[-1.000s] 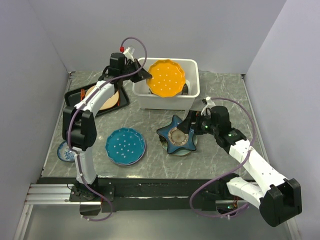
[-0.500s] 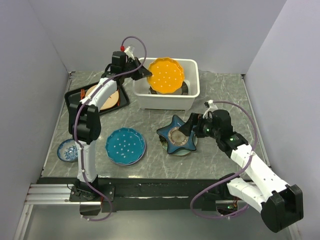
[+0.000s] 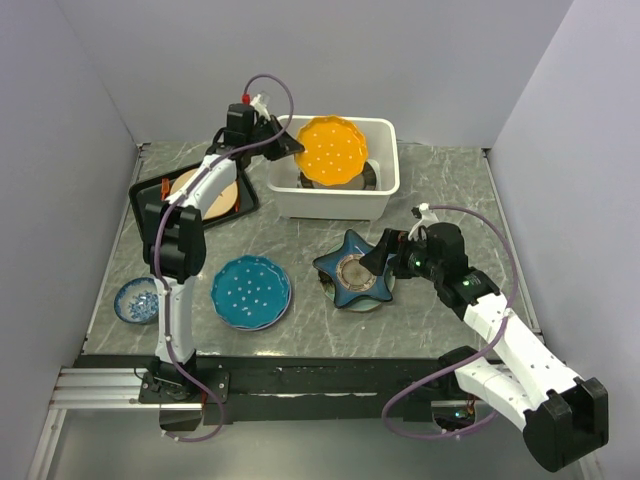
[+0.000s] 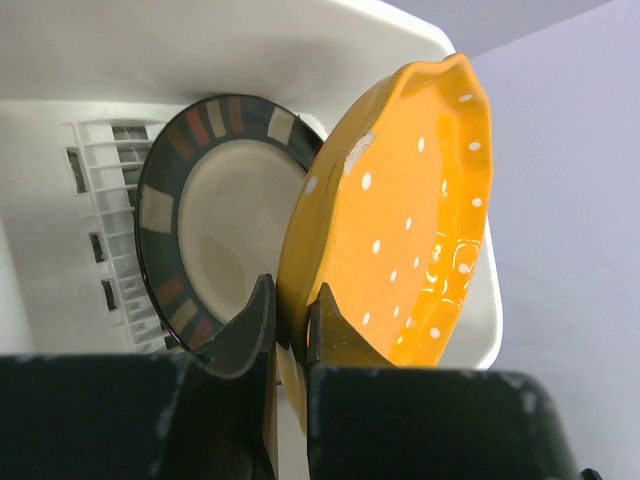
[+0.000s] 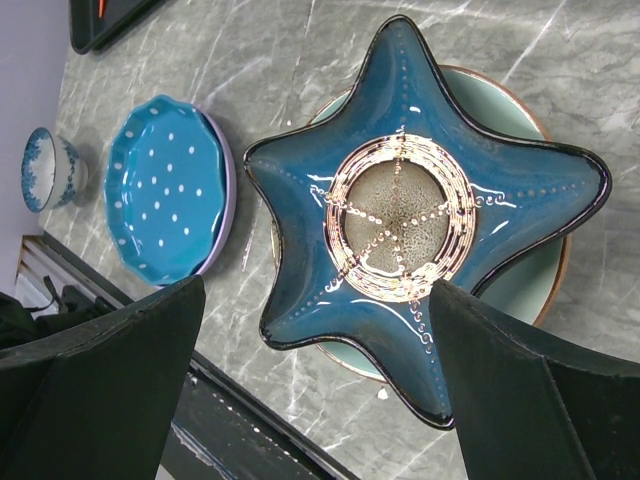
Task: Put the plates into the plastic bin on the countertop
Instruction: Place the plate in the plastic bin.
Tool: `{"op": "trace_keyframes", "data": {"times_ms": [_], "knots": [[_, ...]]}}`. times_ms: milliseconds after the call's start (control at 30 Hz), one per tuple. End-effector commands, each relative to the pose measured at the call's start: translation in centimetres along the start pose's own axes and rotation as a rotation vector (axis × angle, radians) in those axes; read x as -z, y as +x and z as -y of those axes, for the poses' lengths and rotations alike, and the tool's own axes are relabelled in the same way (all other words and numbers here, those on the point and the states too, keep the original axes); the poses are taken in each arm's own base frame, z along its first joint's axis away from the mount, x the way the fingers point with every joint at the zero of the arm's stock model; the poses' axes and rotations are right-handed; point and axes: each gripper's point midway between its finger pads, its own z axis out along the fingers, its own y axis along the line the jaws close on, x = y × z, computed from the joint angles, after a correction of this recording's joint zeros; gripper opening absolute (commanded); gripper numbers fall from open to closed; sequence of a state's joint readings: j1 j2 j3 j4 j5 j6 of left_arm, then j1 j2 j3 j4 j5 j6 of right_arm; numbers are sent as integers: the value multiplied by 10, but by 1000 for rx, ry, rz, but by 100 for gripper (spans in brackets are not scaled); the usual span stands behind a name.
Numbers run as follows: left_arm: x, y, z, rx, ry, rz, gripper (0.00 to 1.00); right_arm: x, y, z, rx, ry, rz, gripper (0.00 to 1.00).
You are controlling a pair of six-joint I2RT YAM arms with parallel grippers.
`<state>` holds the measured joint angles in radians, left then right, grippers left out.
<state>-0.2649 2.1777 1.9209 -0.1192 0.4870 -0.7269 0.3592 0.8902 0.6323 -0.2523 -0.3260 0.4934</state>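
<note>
The grey marbled bench (image 3: 440, 180) carries everything. The white plastic bin (image 3: 330, 203) is set toward its far side, and a dark-rimmed beige plate (image 4: 225, 230) is seen inside it, by the slotted base. A black tray (image 3: 148, 200) is placed to the left of the bin. The orange scalloped plate (image 3: 332, 150) is held tilted over the bin, its rim pinched between the clenched left fingers (image 4: 250, 335). Near the middle of the bench the navy star-shaped plate (image 5: 400, 215) is stacked on a pale green plate (image 5: 530, 280), and the blue dotted plate (image 3: 250, 292) is laid to their left, apart from them. A small blue bowl (image 3: 135, 300) is found by the left edge. The right fingers (image 5: 110, 390) are spread wide just above the navy star-shaped plate, with nothing grasped.
</note>
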Motion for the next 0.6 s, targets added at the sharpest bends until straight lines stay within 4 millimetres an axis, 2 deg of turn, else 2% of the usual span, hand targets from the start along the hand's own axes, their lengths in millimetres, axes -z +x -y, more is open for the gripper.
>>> {"op": "trace_keyframes", "data": {"times_ms": [0,567], "knots": [[17,-56,64,-70,159,153,1,2,-6,-2,4,-7,24,100],[0,-33,32,-64,79,89,2,-8,-5,-10,5,-65,1,100]]}}
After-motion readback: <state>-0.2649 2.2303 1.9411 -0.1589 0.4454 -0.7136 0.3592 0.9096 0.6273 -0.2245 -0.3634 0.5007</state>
